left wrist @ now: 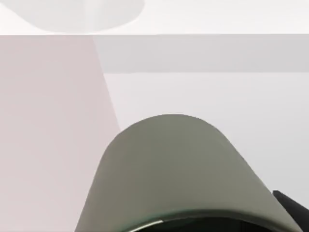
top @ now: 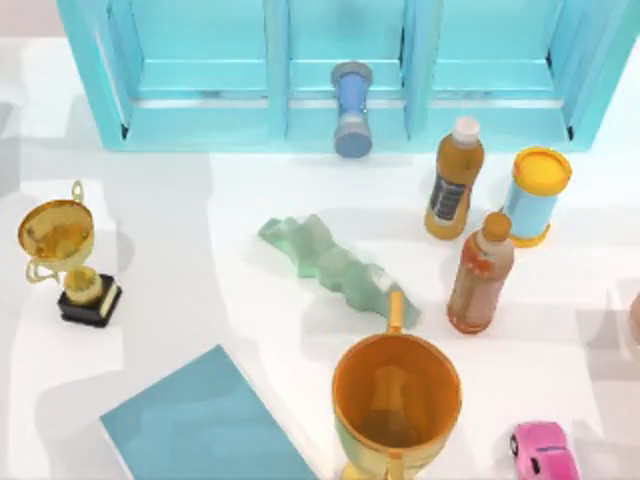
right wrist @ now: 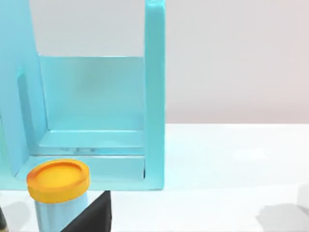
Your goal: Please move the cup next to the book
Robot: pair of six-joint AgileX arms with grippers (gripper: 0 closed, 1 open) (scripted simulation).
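Note:
The cup (left wrist: 174, 169), plain grey and without a handle, looms very close in the left wrist view, its rim toward the camera. A dark edge of my left gripper (left wrist: 293, 209) shows right beside the cup's wall. The teal-blue book (top: 200, 425) lies flat at the table's front left in the top view. A black part of my right gripper (right wrist: 91, 212) shows in the right wrist view, next to a blue can with an orange lid (right wrist: 58, 193).
A teal shelf unit (top: 200, 90) spans the back, with a blue hourglass-shaped object (top: 352, 110) just in front of it. A small gold trophy (top: 70, 260) stands left and a green cloth (top: 335, 265) lies in the centre. A large orange goblet (top: 395, 400), two bottles (top: 452, 180) (top: 482, 275), the can (top: 535, 195) and a pink car (top: 545, 450) stand right.

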